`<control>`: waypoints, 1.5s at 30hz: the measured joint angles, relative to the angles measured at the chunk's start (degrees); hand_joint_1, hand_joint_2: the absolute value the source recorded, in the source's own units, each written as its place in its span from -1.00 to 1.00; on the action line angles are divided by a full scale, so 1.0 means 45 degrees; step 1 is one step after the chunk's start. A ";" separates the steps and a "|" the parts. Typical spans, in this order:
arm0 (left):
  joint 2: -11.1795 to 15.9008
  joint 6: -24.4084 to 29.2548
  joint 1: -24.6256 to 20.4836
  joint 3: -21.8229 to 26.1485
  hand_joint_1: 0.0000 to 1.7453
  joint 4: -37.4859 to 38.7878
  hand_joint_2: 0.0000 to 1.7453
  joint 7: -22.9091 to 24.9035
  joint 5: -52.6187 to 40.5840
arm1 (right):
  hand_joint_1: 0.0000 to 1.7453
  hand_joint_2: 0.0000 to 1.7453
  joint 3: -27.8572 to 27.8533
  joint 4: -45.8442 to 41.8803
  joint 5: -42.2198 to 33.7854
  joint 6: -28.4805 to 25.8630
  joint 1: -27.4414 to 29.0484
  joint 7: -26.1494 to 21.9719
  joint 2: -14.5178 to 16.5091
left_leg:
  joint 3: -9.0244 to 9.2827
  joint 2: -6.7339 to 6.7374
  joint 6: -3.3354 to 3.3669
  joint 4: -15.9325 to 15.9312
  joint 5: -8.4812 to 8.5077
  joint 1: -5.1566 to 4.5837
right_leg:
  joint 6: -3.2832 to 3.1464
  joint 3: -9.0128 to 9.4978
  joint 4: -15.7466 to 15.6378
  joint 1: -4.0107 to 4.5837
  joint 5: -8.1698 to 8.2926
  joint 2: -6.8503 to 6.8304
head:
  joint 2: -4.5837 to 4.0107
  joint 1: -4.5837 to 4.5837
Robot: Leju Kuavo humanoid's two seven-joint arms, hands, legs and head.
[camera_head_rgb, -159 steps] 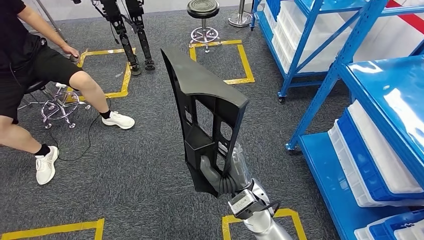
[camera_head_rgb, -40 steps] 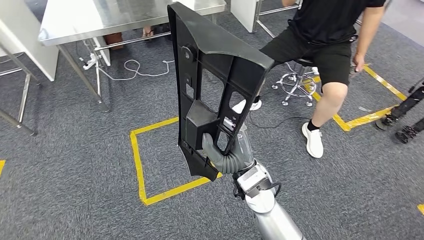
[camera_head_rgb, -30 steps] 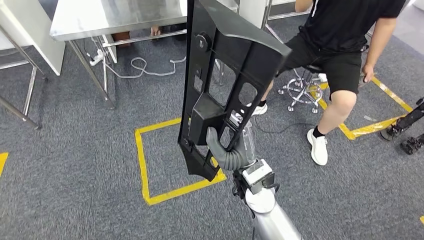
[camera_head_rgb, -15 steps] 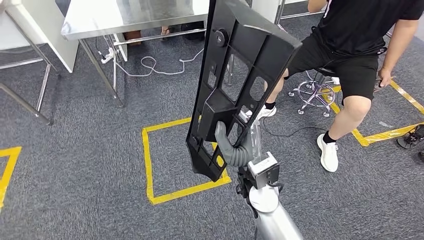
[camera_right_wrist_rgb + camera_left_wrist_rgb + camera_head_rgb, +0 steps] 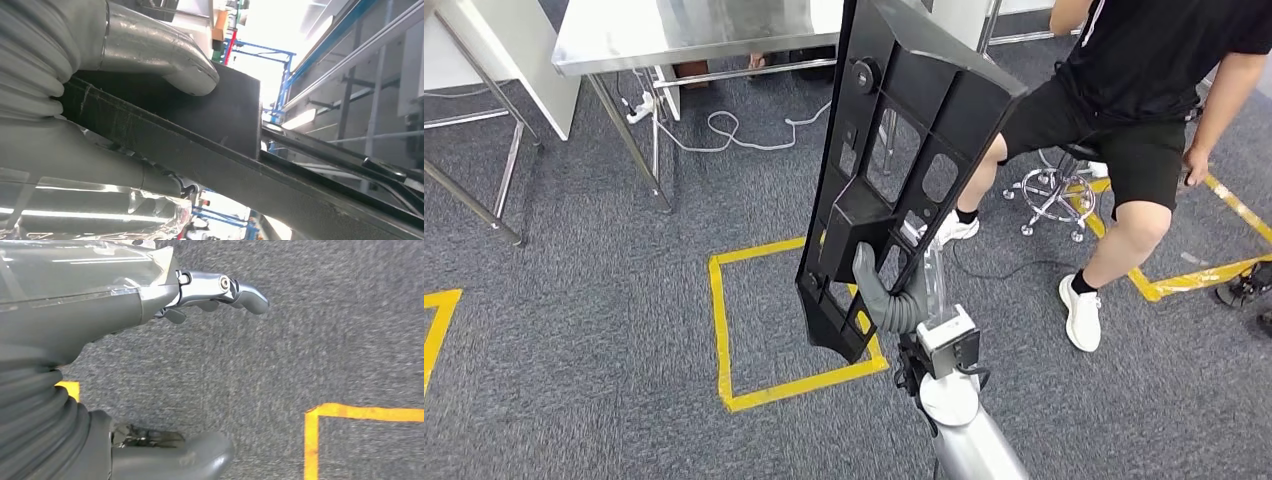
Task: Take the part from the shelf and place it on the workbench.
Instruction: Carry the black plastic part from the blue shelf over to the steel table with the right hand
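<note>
Gripping the black part (image 5: pixel 894 150) near its lower end, the right hand (image 5: pixel 886 295) is seen holding it upright before the steel counter (image 5: pixel 674 35), while the left hand (image 5: pixel 150 305) hangs empty with fingers apart.

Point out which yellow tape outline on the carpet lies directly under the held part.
The complete yellow tape square at centre, whose far right corner passes under the black part held by the right hand. The other outlines are partial, at the far left and far right.
</note>
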 joint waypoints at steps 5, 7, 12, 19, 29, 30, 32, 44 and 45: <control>-0.0028 -0.0004 0.0013 0.0010 -1.00 0.0000 1.00 -0.0001 0.0000 | 1.00 1.00 0.0000 0.0028 -0.0024 -0.0004 0.0108 0.0000 -0.0103 | 0.0139 -0.0135 0.0109 -0.0022 -0.0125 -0.0018 | 0.0066 -0.1712 0.2687 -0.0013 -0.0632 0.0029 | -0.0001 0.0010; -0.0061 -0.0004 0.0020 0.0016 -1.00 0.0000 1.00 -0.0004 0.0002 | 1.00 1.00 0.0001 0.0029 -0.0033 -0.0004 0.0112 0.0000 -0.0123 | 0.0253 -0.0214 0.0038 0.0016 -0.0245 -0.0016 | 0.0286 -0.1100 0.1147 -0.0045 0.0180 0.0029 | -0.0001 0.0011; -0.0080 0.0019 0.0026 0.0032 -1.00 -0.0001 1.00 -0.0035 0.0005 | 1.00 1.00 0.0007 0.0033 -0.0085 -0.0004 0.0098 -0.0006 -0.0132 | 0.0340 -0.0274 -0.0275 0.0148 -0.0557 -0.0073 | 0.0003 -0.0217 -0.0693 -0.0054 0.0836 0.0055 | -0.0001 -0.0005; -0.0079 0.0025 0.0078 0.0034 -1.00 -0.0005 1.00 -0.0064 0.0000 | 1.00 1.00 0.0023 0.0043 -0.0117 0.0016 0.0088 -0.0015 -0.0127 | -0.1553 -0.0056 -0.0738 0.3717 -0.1948 0.0127 | -0.0469 0.0112 -0.0762 -0.0123 0.0620 0.0045 | -0.0001 -0.0016; -0.0055 0.0039 0.0063 0.0034 -1.00 -0.0007 1.00 -0.0074 -0.0004 | 1.00 1.00 0.0027 0.0049 -0.0134 0.0013 0.0081 -0.0036 -0.0131 | -0.0220 -0.0017 -0.0173 0.0115 -0.0001 -0.0001 | 0.0004 0.0374 -0.0659 -0.0010 0.0169 0.0052 | 0.0000 0.0009; -0.0062 0.0039 0.0059 0.0034 -1.00 -0.0008 1.00 -0.0080 -0.0010 | 1.00 1.00 0.0028 0.0036 -0.0138 0.0008 0.0078 -0.0053 -0.0136 | -0.0132 -0.0018 -0.0076 0.0021 0.0024 0.0016 | 0.0013 0.0209 -0.0313 -0.0001 0.0003 0.0053 | 0.0001 0.0017; -0.0070 0.0035 0.0041 0.0034 -1.00 -0.0010 1.00 -0.0100 -0.0027 | 1.00 1.00 0.0029 0.0021 -0.0140 -0.0006 0.0098 -0.0100 -0.0163 | -0.0004 -0.0015 0.0058 -0.0066 0.0009 0.0012 | -0.0073 -0.0557 0.1138 -0.0002 -0.0561 0.0063 | 0.0000 0.0030; -0.0074 0.0021 0.0030 0.0034 -1.00 -0.0013 1.00 -0.0143 -0.0039 | 1.00 1.00 0.0021 -0.0021 -0.0134 -0.0034 0.0179 -0.0175 -0.0302 | 0.0391 -0.0161 -0.0375 0.0211 -0.0694 -0.0020 | -0.0132 -0.0126 -0.0770 -0.0072 0.0829 0.0085 | 0.0000 0.0019; -0.0076 0.0021 0.0026 0.0033 -1.00 -0.0016 1.00 -0.0146 -0.0041 | 1.00 1.00 0.0022 -0.0032 -0.0131 -0.0036 0.0175 -0.0175 -0.0299 | 0.0293 -0.0132 -0.0452 0.0471 -0.0854 0.0008 | -0.0216 -0.0077 -0.0788 -0.0102 0.0807 0.0086 | 0.0001 0.0014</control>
